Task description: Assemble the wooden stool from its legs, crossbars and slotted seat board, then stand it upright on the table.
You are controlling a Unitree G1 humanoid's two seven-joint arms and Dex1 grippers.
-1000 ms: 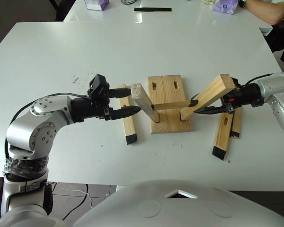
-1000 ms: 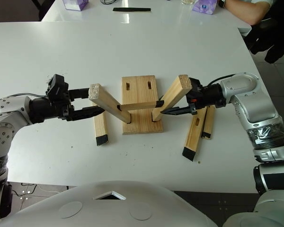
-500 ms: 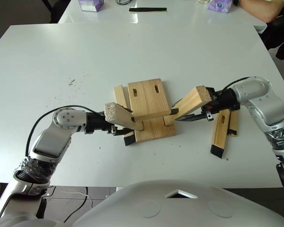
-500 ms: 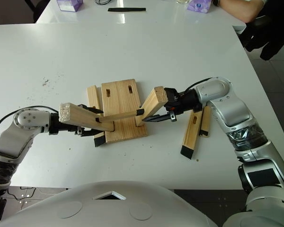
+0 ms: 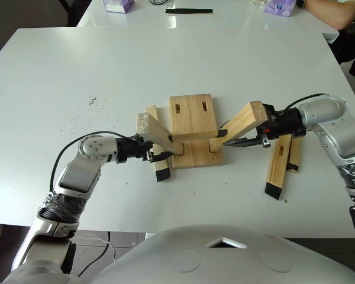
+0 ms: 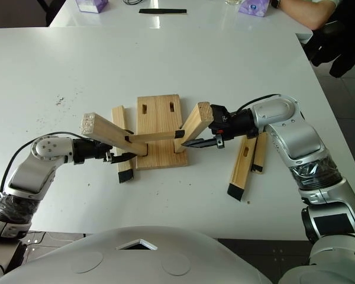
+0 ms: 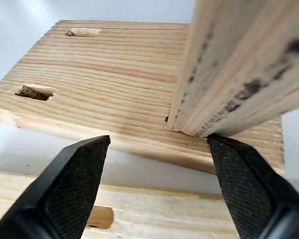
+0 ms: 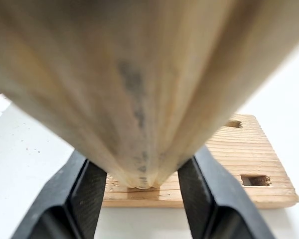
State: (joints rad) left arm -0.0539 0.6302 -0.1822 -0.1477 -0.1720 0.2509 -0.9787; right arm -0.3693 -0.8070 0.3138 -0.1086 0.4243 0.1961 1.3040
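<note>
The slotted seat board (image 5: 192,127) lies flat at mid-table. Two legs joined by a crossbar (image 5: 195,135) slant over its near half. My right gripper (image 5: 244,139) is shut on the right leg (image 5: 244,121), whose faces sit between the fingers (image 8: 82,199) in the right wrist view. The left leg (image 5: 155,131) rises toward my left arm. My left gripper (image 7: 157,164) sits low under it, fingers (image 7: 74,184) apart with the board edge showing between them; the leg (image 7: 239,64) rests by one fingertip.
One loose leg (image 5: 158,160) with a black tip lies left of the board. A second leg (image 5: 277,168) and a thinner bar (image 5: 294,155) lie at the right. Tissue boxes (image 5: 119,5) and a black strip (image 5: 189,10) are on the far table.
My left arm has folded in and its gripper has dropped from around the left leg's upper end to below it. The leg-and-crossbar frame has tilted lower over the board. The head camera has barely shifted.
</note>
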